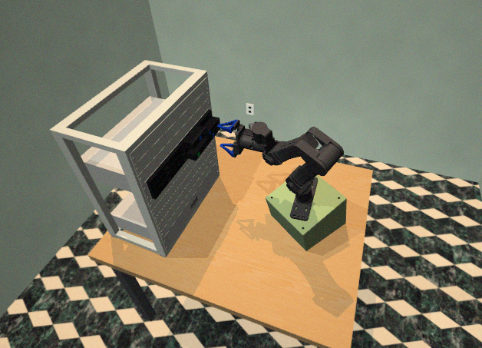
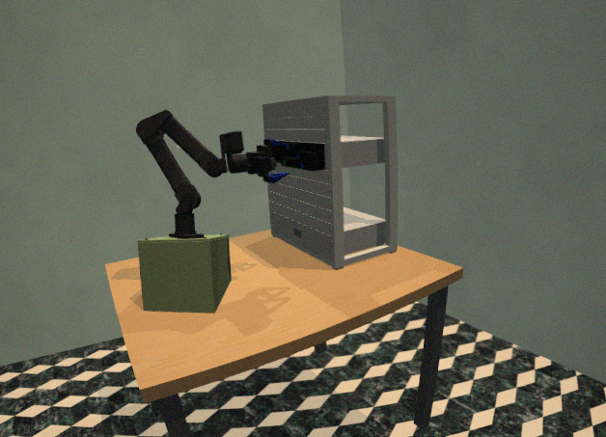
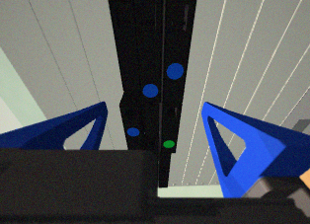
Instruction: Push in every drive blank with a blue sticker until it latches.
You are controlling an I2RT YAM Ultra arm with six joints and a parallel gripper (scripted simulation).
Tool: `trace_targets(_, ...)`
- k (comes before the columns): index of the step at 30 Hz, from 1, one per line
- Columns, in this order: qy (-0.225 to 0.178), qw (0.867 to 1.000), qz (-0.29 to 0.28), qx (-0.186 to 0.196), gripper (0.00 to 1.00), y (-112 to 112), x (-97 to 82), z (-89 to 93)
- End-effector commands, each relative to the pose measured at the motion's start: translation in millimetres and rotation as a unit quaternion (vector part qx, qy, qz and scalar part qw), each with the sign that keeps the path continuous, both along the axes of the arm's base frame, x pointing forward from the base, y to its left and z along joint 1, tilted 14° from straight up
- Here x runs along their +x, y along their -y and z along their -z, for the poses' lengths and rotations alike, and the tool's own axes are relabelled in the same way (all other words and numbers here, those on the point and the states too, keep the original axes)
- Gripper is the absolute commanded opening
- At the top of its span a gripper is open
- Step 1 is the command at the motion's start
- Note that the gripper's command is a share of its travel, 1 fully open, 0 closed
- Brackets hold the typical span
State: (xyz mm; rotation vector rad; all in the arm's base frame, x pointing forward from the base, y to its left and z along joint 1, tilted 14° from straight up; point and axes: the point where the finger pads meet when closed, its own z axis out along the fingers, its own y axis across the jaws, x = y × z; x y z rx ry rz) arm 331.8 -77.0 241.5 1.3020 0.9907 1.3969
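A grey rack (image 1: 132, 157) stands on the wooden table with a row of black drive blanks (image 1: 183, 153) across its front. In the wrist view several blanks show: three carry blue stickers (image 3: 175, 71) (image 3: 150, 91) (image 3: 132, 132) and one a green sticker (image 3: 169, 144). The blanks at the row's far end (image 1: 204, 137) stick out from the rack face. My gripper (image 1: 229, 137) with blue fingers is open and empty, right in front of these protruding blanks; it also shows in the exterior view (image 2: 272, 163) and in the wrist view (image 3: 154, 134). I cannot tell if a finger touches a blank.
The arm stands on a green block (image 1: 306, 213) on the table's right part. The rack sits near the table's left and far edges. A wall socket (image 1: 249, 108) is behind. The floor is chequered.
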Motion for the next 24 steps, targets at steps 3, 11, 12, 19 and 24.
trace_targets(3,0.012,1.0,0.007,-0.008,0.0,4.9,-0.4,-5.9)
trace_targets(11,0.012,1.0,0.007,-0.009,0.0,4.9,-0.4,-5.9)
trace_targets(12,0.012,1.0,0.007,-0.009,0.0,4.9,-0.4,-5.9)
trace_targets(19,0.012,1.0,0.007,-0.009,0.0,4.9,-0.4,-5.9)
trace_targets(24,0.012,1.0,0.007,-0.009,0.0,4.9,-0.4,-5.9)
